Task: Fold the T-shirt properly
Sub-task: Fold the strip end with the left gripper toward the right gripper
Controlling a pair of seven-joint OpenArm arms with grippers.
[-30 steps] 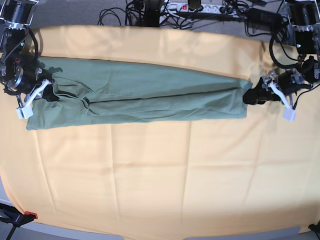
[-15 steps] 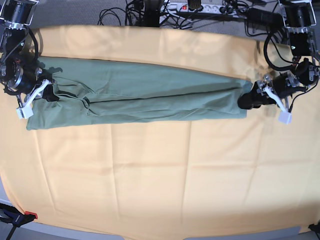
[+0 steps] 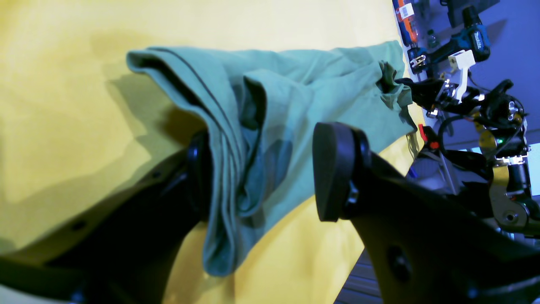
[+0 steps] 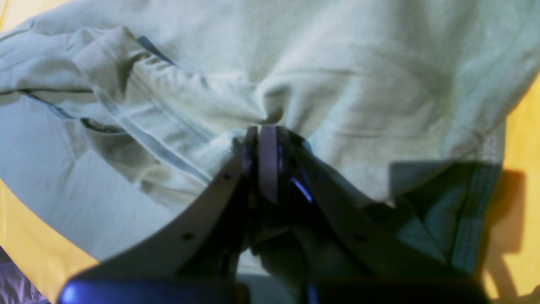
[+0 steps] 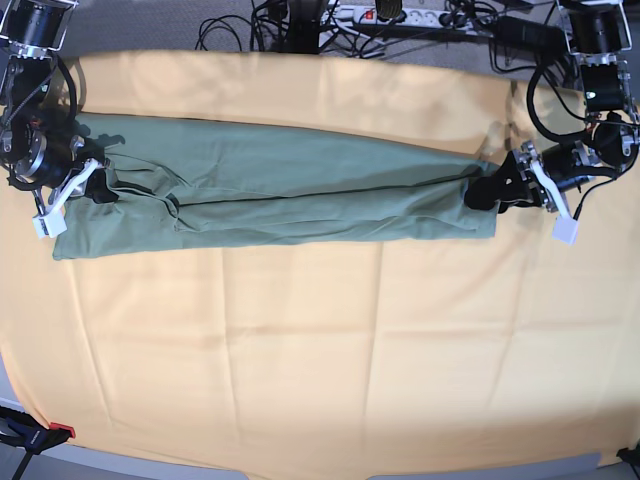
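Lying stretched in a long narrow band across the far half of the table: sage-green thin knit T-shirt [image 5: 280,190], folded lengthwise, on the big yellow-orange cloth [image 5: 320,350] that covers the table.

Right claw [image 4: 266,139] (base view's left end): fingers pressed together, pinching a bunched bit of the shirt fabric; creases radiate from the pinch point in the right wrist view. A sleeve fold and hem seam sit just beside it.

Left claw [image 3: 261,169] (base view's right end): about half open, not gripping. The shirt's end edge, several stacked layers, sits between the two black pads [image 3: 333,169]. One finger touches or nearly touches the layered edge; the other pad stands apart from the fabric. Edge is lifted slightly off the cloth, casting a shadow.

Shirt is taut-ish between both ends, with one long crease running down its length. Cables and a power strip [image 5: 390,15] lie beyond the far edge of the table.
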